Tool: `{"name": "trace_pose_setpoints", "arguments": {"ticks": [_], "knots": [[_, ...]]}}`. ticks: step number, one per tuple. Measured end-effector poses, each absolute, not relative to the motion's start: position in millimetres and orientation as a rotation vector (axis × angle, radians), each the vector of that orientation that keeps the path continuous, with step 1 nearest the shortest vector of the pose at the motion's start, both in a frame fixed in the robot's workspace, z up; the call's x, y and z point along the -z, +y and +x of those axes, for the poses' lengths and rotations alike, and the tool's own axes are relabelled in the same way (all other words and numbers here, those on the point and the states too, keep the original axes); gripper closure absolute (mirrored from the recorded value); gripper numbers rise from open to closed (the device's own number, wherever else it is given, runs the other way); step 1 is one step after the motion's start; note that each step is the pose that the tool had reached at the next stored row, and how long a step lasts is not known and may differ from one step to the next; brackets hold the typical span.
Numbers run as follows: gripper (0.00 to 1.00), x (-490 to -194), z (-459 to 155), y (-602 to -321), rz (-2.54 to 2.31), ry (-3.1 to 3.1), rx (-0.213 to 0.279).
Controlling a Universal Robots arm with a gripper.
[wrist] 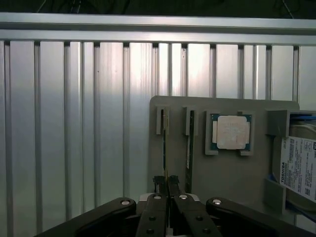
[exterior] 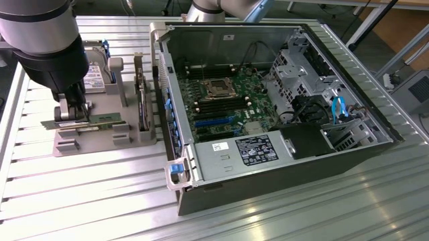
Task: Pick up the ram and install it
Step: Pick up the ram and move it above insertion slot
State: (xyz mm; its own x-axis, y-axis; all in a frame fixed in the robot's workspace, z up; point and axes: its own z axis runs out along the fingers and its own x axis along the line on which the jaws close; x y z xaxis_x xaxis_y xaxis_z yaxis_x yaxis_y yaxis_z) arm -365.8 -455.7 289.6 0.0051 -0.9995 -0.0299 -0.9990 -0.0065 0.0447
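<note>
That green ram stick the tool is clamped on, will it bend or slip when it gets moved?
Probably stiff and light: the ram is a thin, flat board. The tool grips its flat faces, so it might slip or swivel. It is held on edge above the grey holder, so it would likely drop if released.

Gripper (exterior: pixel 72 119) clamps ram (exterior: pixel 102 119) at holder (exterior: pixel 100 139), nxt to open PC (exterior: pixel 268 196).

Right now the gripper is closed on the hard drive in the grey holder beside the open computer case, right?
No. The hard drive stands free; the gripper is closed on the ram above the grey holder beside the open computer case, as the exterior view shows.
</note>
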Motion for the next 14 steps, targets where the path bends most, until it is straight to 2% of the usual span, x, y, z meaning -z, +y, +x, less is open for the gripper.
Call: {"name": "trace_pose_setpoints", "arguments": {"ticks": [14], "knots": [[0.88,-294.9,-365.8,-455.8,2.22,-2.207,0.083]]}}
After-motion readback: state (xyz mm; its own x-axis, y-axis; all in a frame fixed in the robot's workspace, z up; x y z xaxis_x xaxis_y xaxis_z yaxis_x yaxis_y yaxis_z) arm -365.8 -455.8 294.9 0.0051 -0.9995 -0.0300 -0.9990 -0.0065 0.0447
